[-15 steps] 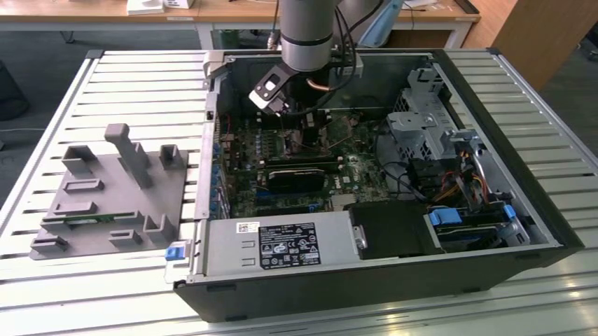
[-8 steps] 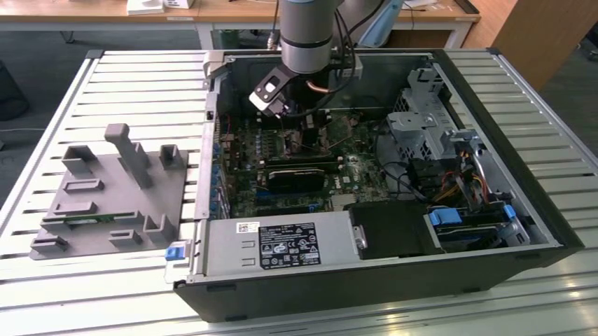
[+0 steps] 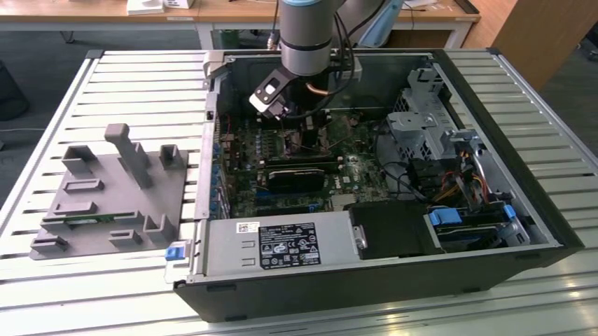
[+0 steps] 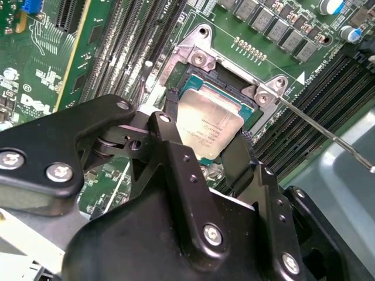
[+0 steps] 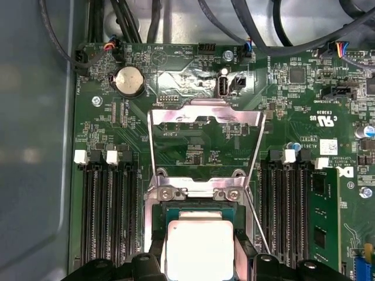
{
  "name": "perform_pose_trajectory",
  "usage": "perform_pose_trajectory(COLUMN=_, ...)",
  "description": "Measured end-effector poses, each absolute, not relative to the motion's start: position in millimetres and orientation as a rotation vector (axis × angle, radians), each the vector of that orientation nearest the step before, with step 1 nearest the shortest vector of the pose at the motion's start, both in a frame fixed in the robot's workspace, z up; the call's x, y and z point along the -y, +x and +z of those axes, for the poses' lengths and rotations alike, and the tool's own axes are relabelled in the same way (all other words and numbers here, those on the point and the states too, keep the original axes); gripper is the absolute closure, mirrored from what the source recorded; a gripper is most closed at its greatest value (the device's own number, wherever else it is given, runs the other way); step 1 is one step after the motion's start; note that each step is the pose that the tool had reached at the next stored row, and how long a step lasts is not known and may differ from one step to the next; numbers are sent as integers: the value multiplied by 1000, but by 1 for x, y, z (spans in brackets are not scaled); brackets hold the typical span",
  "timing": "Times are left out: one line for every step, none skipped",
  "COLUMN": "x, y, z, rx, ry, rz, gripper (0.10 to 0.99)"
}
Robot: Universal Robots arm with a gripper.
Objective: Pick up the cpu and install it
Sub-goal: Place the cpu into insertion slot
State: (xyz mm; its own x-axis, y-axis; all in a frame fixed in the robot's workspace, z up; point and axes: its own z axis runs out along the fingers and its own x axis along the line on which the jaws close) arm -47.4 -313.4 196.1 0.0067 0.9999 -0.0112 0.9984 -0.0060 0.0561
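The cpu point(image 4: 208, 120), a flat square chip with a silver-grey top, lies in the motherboard socket point(image 4: 199, 55) inside the open computer case point(image 3: 523, 210). My gripper point(image 4: 205, 137) reaches down over it, one black finger against each of two opposite edges, so it is shut on the chip. In the first wrist view the cpu point(image 5: 199, 246) sits level between the gripper point(image 5: 200, 257) fingers, below the socket's raised metal load plate point(image 5: 205, 111). In the exterior view the gripper point(image 3: 304, 133) is low inside the case, above the board's middle.
A thin metal socket lever point(image 4: 328, 134) sticks out beside the socket. Memory slots point(image 5: 105, 216) flank the socket on both sides. A black block point(image 3: 299, 175), a power supply point(image 3: 280, 245) and a drive cage point(image 3: 421, 119) crowd the case. A grey holder fixture point(image 3: 103, 203) stands outside.
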Motion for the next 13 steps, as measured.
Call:
perform_pose_trajectory(x=313, y=-47, z=196, rx=-2180, ry=2194, rz=49, gripper=545)
perform_pose_trajectory(x=313, y=-47, z=195, rx=-2180, ry=2195, rz=49, gripper=545)
perform_pose_trajectory(x=312, y=-47, z=195, rx=-2180, ry=2195, rz=49, gripper=545)
perform_pose_trajectory(x=312, y=-47, z=194, rx=-2179, ry=2196, rz=49, gripper=545)
perform_pose_trajectory(x=312, y=-47, z=194, rx=-2179, ry=2196, rz=49, gripper=545)
perform_pose_trajectory(x=312, y=-47, z=193, rx=-2178, ry=2197, rz=48, gripper=545)
perform_pose_trajectory(x=312, y=-47, z=193, rx=-2177, ry=2197, rz=48, gripper=545)
perform_pose_trajectory(x=312, y=-47, z=192, rx=-2177, ry=2197, rz=48, gripper=545)
perform_pose_trajectory(x=312, y=-48, z=192, rx=-2177, ry=2198, rz=48, gripper=545)
perform_pose_trajectory(x=312, y=-48, z=191, rx=-2177, ry=2198, rz=48, gripper=545)
perform_pose_trajectory(x=312, y=-47, z=191, rx=-2177, ry=2198, rz=48, gripper=545)
perform_pose_trajectory(x=312, y=-47, z=191, rx=-2177, ry=2198, rz=49, gripper=545)
perform_pose_trajectory(x=312, y=-47, z=191, rx=-2177, ry=2198, rz=49, gripper=545)
